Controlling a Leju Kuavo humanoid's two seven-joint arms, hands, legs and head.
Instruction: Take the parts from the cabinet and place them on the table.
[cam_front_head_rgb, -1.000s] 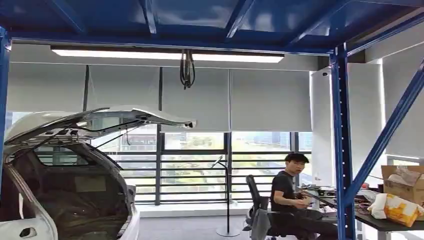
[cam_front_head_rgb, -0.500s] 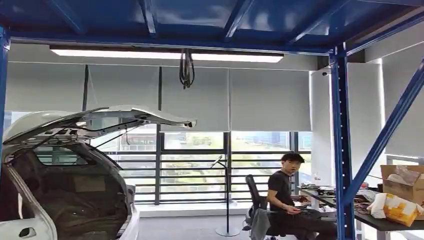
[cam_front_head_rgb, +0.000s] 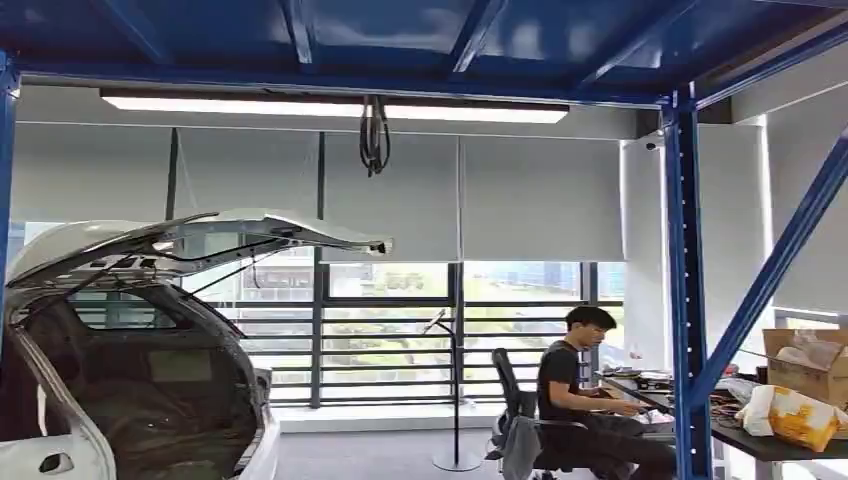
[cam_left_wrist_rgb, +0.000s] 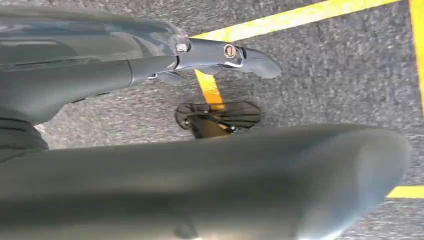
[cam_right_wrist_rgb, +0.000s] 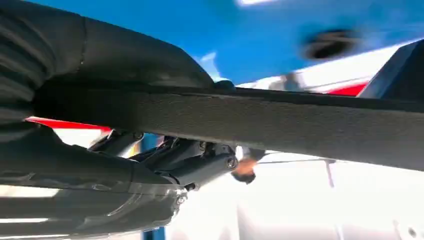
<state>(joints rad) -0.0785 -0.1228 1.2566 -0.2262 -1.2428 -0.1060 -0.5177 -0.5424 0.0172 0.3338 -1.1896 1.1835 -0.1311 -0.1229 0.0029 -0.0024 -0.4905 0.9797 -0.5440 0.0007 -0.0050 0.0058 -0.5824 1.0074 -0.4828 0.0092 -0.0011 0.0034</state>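
The right hand (cam_right_wrist_rgb: 165, 165) is gripping one long dark part (cam_right_wrist_rgb: 280, 125). The left hand (cam_left_wrist_rgb: 200, 65) is hanging empty, fingers apart, over grey floor (cam_left_wrist_rgb: 325, 65). One person (cam_front_head_rgb: 580, 400) is sitting at one table (cam_front_head_rgb: 770, 445).

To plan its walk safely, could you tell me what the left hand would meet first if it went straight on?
Probably the grey floor, near the yellow line; depth is unclear.
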